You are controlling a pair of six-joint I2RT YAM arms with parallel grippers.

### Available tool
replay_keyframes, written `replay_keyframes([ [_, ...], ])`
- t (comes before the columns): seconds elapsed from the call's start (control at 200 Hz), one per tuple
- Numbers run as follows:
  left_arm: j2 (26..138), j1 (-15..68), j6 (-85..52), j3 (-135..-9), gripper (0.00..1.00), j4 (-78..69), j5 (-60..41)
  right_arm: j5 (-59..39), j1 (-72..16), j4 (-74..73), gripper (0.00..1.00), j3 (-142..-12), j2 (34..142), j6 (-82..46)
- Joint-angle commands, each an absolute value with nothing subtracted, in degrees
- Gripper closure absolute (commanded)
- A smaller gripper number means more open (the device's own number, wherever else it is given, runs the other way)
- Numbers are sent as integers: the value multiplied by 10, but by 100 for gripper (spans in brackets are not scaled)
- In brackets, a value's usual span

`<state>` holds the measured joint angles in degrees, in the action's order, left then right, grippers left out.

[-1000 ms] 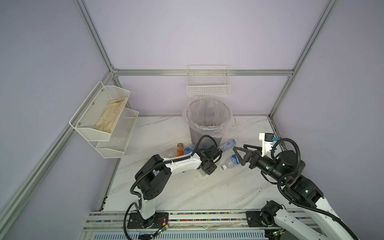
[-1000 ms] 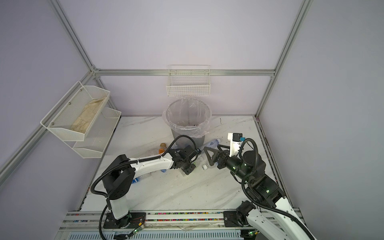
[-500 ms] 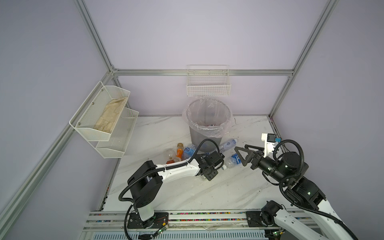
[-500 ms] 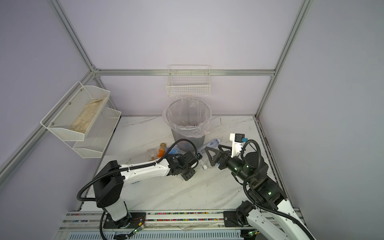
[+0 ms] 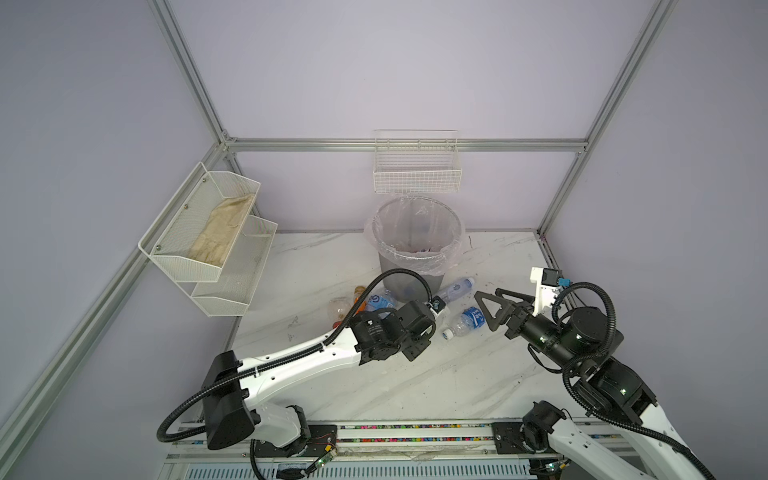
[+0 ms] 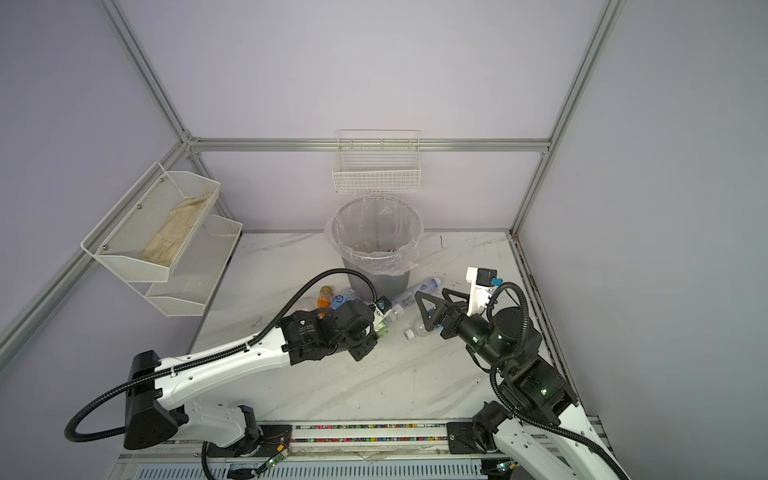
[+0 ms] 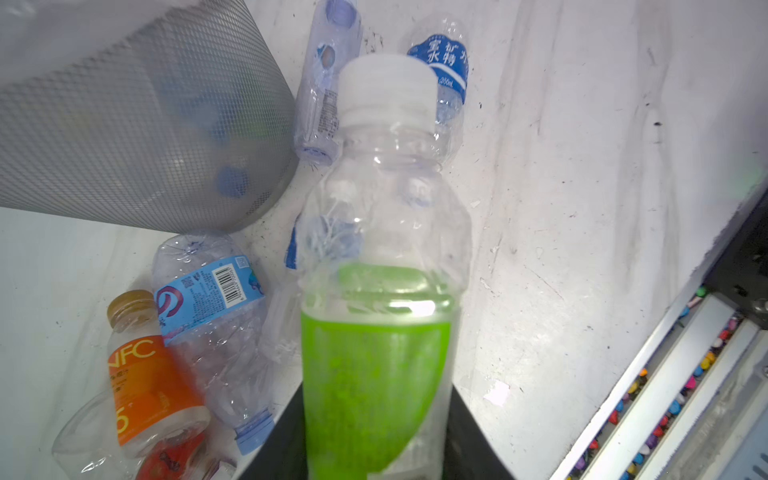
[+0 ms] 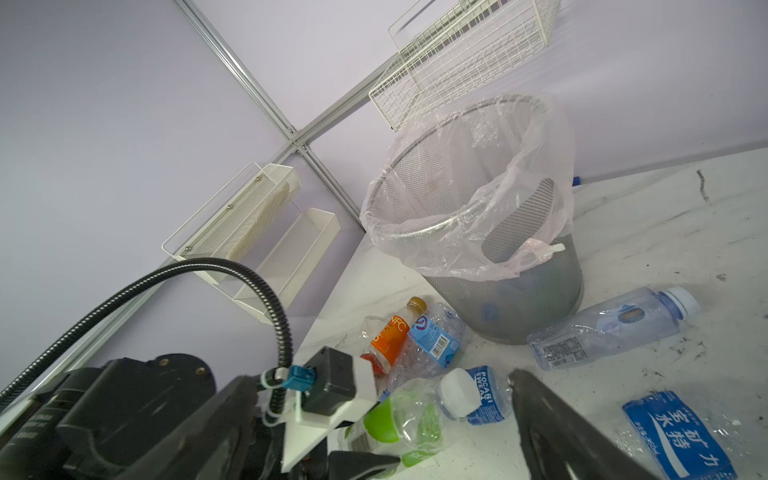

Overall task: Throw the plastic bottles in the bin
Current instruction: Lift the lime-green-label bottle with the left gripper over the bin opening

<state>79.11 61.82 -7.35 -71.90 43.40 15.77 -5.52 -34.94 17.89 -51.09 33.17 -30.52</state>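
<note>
Looking down in a top view, you have the left gripper at centre frame, well up over the marble table, with the green-label bottle at its tip. The bin stands upright just above it in the picture, its liner folded over the rim. In both top views the right gripper sits right of centre, fingers spread wide and carrying nothing, aimed at a blue-label bottle lying just beside its tips. A long clear bottle lies against the bin's foot, and an orange-label bottle lies with other crushed ones to the bin's left. Over to the left wrist camera: the jaws stand either side of the green label, pressed to the body, white cap pointing away. That reads as a pinch, so the pick is the step in hand. The bottle is off the table. Right wrist camera shows the same bottle at the left gripper, with the bin behind the pile. Next, by my reckoning, you need more height. Lift until the bottle clears rim and liner, swing over the opening, then release.
</note>
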Motion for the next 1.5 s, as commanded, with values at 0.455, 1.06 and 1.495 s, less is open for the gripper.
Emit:
replay_keyframes([
  [0.455, 591, 626, 1, -819, 67, 270, 233, -31, -350, 185, 3, -488, 335, -330],
  [1.06, 659, 596, 96, -912, 66, 61, 232, -41, -350, 184, 3, -466, 332, -338],
  [1.495, 913, 409, -61, -1071, 47, 199, 121, -55, -350, 199, 3, -475, 311, -357],
])
